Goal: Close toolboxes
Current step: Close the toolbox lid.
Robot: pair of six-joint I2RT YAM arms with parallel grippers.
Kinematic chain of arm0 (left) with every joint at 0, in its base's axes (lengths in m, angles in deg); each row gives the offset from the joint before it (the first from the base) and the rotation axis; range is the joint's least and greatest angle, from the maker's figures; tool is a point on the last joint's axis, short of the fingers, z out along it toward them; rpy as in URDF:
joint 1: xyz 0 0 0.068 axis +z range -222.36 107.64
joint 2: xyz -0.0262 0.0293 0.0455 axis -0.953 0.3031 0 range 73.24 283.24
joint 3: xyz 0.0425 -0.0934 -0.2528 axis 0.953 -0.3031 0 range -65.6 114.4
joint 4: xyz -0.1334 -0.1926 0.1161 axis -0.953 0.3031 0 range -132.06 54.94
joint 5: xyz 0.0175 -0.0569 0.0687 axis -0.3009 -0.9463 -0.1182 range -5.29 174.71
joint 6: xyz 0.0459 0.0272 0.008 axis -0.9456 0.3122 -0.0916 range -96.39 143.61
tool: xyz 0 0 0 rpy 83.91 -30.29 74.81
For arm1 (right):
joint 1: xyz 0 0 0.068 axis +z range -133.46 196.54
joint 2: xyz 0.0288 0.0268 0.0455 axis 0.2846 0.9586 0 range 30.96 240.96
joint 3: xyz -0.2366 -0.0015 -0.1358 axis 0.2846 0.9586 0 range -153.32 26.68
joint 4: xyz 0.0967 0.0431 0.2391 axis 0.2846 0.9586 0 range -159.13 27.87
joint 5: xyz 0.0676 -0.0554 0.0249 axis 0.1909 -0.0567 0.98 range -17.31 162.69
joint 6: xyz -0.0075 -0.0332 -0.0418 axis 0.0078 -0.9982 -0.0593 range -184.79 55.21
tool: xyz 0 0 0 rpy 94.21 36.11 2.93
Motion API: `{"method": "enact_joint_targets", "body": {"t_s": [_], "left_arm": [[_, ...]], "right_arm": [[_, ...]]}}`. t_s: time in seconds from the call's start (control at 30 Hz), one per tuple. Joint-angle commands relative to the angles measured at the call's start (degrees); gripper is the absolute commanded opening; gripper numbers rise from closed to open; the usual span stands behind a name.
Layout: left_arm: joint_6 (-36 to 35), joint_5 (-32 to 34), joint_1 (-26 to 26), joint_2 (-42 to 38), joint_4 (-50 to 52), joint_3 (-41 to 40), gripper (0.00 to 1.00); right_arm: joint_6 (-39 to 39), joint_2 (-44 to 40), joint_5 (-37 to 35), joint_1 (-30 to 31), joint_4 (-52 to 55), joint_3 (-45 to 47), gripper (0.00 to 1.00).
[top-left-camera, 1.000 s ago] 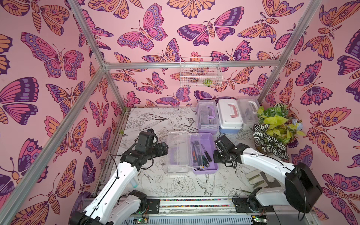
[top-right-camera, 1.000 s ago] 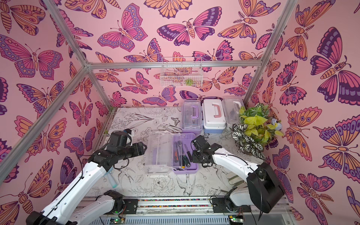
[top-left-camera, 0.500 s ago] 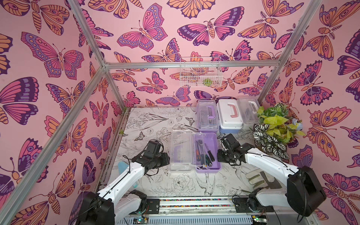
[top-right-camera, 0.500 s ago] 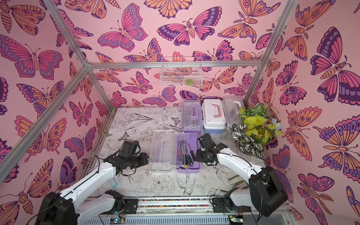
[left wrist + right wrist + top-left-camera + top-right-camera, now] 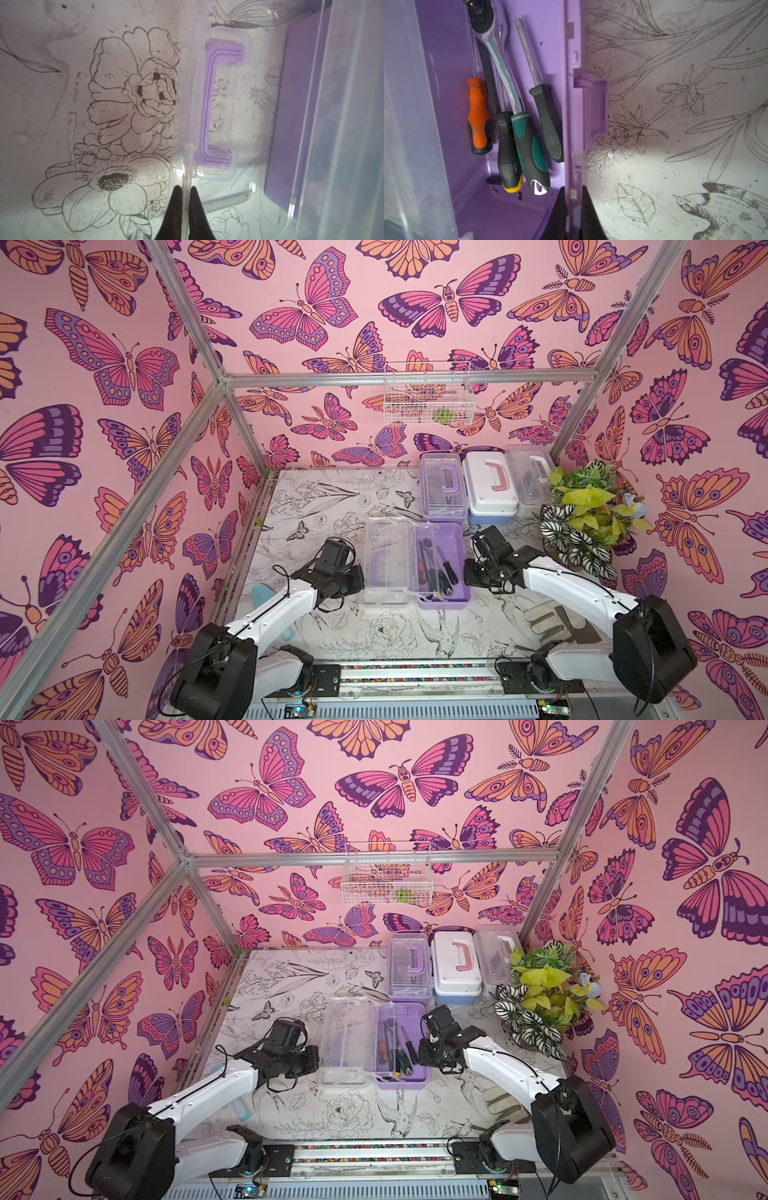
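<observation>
The left end effector [image 5: 185, 200] is pinched on the free rim of the clear lid [image 5: 245, 116], which is laid flat on the worktop [image 5: 62, 124]. The thin edge is seen between the two fingertips, with the lid's purple handle [image 5: 204, 104] just ahead of them. This hold is judged to be taken so that the lid can be swung over on its hinge.

The right end effector [image 5: 572, 200] is clamped on the outer wall of the purple base [image 5: 571, 128]. The latch [image 5: 593, 108] is just ahead of it and the screwdrivers [image 5: 479, 116] are lying just inside that wall (probably the base is held so that it is kept from sliding or tipping as the lid is raised).

Well beyond both end effectors, three further toolboxes [image 5: 490, 485] are lined up at the rear of the worktop, lids down.
</observation>
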Motion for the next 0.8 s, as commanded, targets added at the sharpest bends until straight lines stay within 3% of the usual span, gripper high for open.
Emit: {"method": "enact_joint_targets", "body": {"t_s": [0.0,0.17,0.33,0.4,0.5,0.77], "left_arm": [[-1.1,2.0,-1.1,-1.4,3.2,1.3,0.0],[-3.4,5.8,-2.4,-4.6,10.0,4.5,0.0],[-4.9,8.1,-3.5,-6.9,14.6,7.9,0.0],[-5.6,8.6,-4.1,-7.4,15.7,9.4,0.0],[-6.7,9.8,-4.9,-7.7,18.2,12.0,0.0],[-8.7,12.5,-7.4,-8.6,23.3,17.4,0.0]], "right_arm": [[-0.6,-2.3,2.8,-0.1,3.3,-0.8,0.13],[-0.7,-5.9,6.1,-4.3,6.1,-3.2,0.22],[-2.7,-4.3,10.0,-9.3,5.8,-5.8,0.26],[-3.4,-2.1,12.5,-10.4,4.3,-6.8,0.25],[-5.9,2.9,15.4,-10.8,3.7,-9.7,0.13],[-6.6,10.7,16.2,-11.0,0.9,-12.8,0.14]]}}
